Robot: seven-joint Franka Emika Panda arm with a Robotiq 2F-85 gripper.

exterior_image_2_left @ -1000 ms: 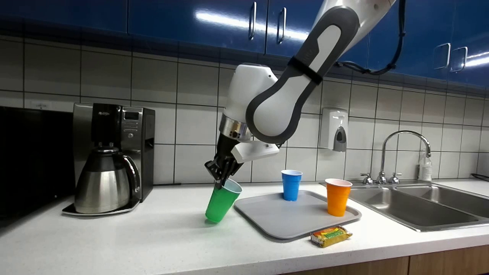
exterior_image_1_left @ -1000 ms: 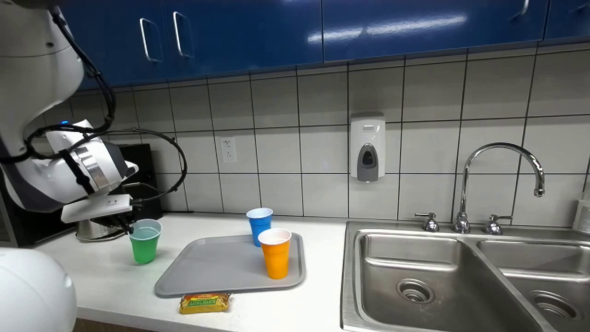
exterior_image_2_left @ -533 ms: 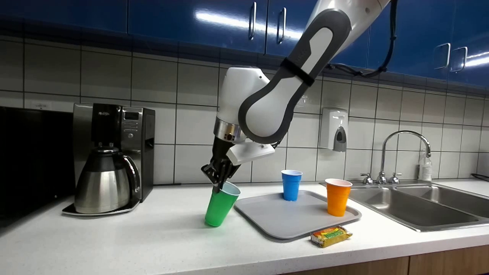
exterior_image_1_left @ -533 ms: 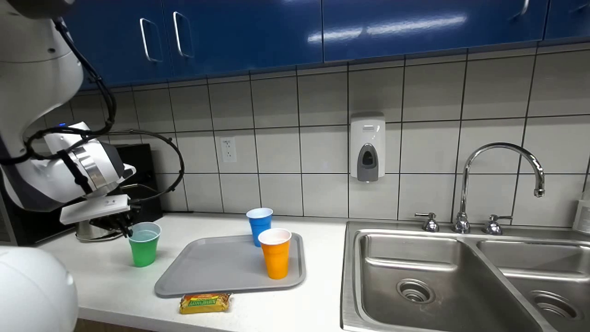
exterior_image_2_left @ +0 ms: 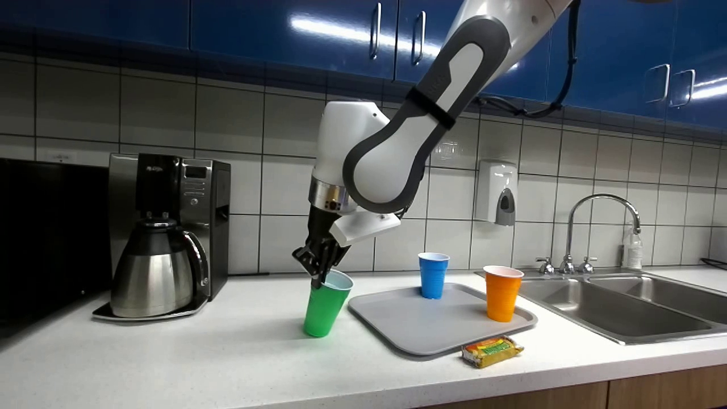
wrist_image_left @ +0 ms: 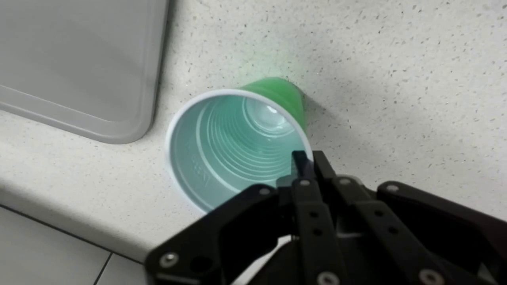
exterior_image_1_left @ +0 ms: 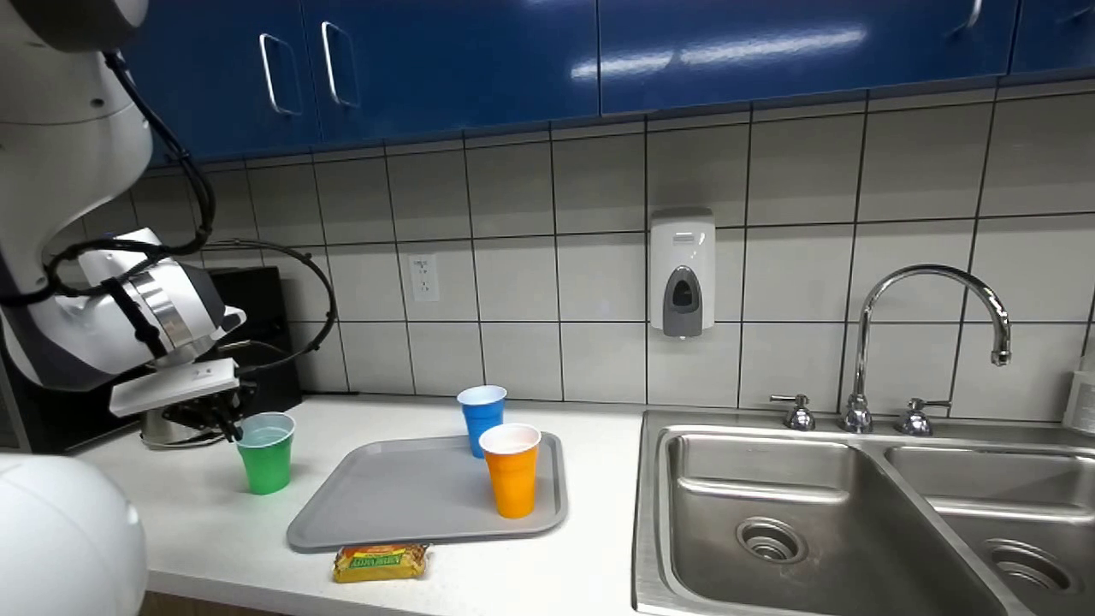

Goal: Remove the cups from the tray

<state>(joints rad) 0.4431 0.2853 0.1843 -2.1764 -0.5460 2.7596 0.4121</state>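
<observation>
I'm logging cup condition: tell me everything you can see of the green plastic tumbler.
The green plastic-looking tumbler tapers downward; its whitish rim surrounds a pale, ridged interior with an unreadable marking. It looks empty. In an exterior view it leans, rim toward the flat grey rectangular tray beside it. The black two-fingered gripper pinches its wall at the rim, one finger inside. Whether its base meets the white speckled counter is unclear.
</observation>
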